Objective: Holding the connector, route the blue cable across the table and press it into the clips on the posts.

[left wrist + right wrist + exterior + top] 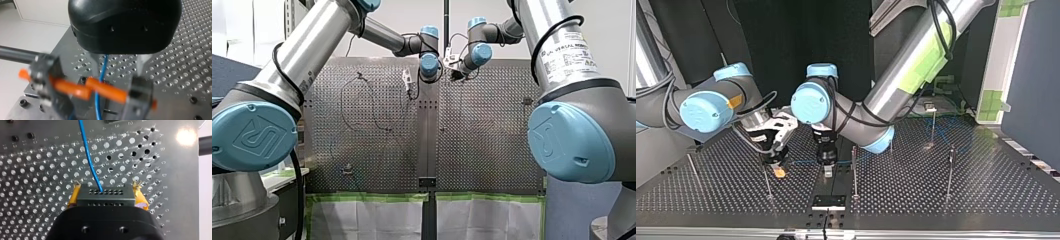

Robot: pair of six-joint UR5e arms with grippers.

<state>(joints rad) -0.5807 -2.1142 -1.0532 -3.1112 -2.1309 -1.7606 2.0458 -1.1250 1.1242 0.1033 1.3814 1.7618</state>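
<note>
In the right wrist view my right gripper (106, 192) is shut on the black connector (102, 195), with a yellow pad (73, 195) on each side of it. The blue cable (88, 157) leaves the connector and runs ahead over the perforated table. In the left wrist view my left gripper (118, 67) stands open over the table. The cable (103, 67) passes between its metal fingers (94, 65), close to one of them. In the top view my right gripper (778, 169) and my left gripper (827, 167) hang side by side just above the table.
Thin posts stand around the grippers, among them one (854, 170) beside my left gripper and another (950, 172) toward the top view's right. A small black plate (828, 201) lies near the table's edge. A blurred orange-and-black part (105, 90) crosses the cable ahead of my left fingers.
</note>
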